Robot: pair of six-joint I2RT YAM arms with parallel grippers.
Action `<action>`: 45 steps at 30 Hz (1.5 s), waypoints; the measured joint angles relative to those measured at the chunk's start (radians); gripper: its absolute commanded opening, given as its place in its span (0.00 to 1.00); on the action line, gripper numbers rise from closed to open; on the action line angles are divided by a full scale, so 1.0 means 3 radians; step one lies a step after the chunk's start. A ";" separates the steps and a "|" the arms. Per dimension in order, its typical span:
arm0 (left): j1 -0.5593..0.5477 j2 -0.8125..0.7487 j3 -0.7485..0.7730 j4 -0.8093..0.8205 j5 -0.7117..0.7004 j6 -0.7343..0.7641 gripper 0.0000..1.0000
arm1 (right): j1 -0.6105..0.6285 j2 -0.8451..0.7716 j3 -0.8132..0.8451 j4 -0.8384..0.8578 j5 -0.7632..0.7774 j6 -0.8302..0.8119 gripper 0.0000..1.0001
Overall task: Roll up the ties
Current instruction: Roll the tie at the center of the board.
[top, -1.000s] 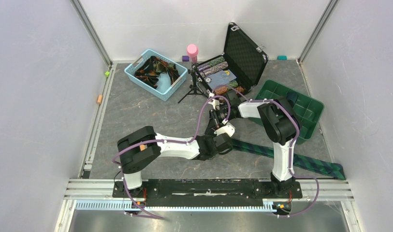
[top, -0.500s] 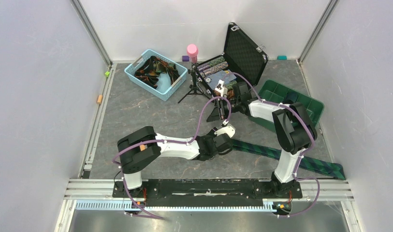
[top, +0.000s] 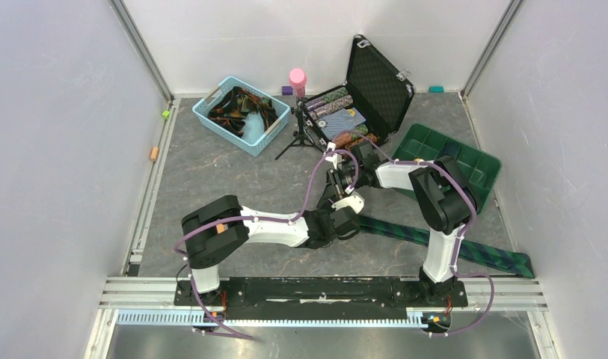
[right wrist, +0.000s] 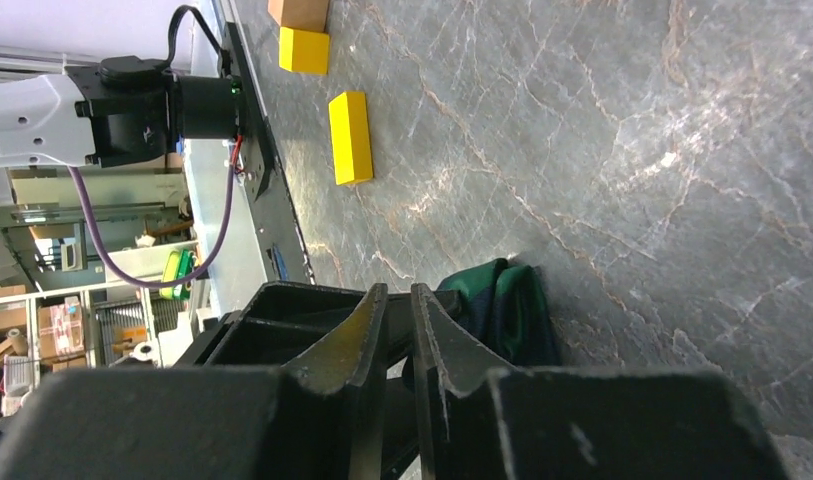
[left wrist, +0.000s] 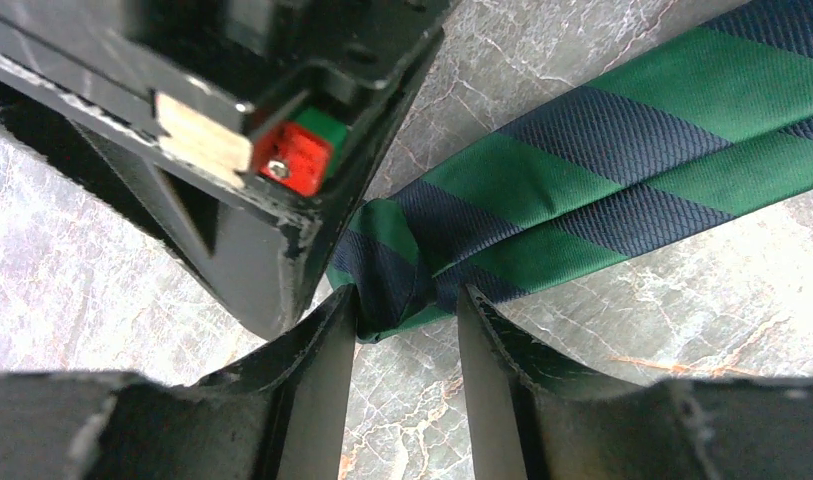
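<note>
A dark green-and-navy tie (top: 435, 239) lies flat on the grey table, running from the centre to the right front. Its narrow end is folded over itself (left wrist: 407, 285). My left gripper (top: 351, 222) is part open around that folded end, its tips (left wrist: 407, 305) on both sides of it. My right gripper (top: 335, 193) points down right beside it, shut and empty. In the left wrist view its black tip (left wrist: 282, 315) touches the tie's left edge. In the right wrist view the jaws (right wrist: 399, 295) stand almost together, with the tie's green fold (right wrist: 507, 310) just behind them.
A blue basket (top: 269, 129) of loose ties stands at the back left. An open black case (top: 379, 82) holds rolled ties beside a small tripod (top: 301, 138) and a pink cylinder (top: 297, 77). A green tray (top: 476, 168) sits at the right. Yellow blocks (right wrist: 350, 137) lie by the table edge.
My right gripper drew back toward the case half a second ago and has now come back beside the left gripper. The left gripper and the tie have not moved.
</note>
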 measured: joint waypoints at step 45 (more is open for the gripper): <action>0.0013 -0.1095 -0.0292 -0.0055 0.0280 -0.0075 0.74 | -0.0006 0.0070 -0.0001 -0.0397 0.0464 -0.0308 0.08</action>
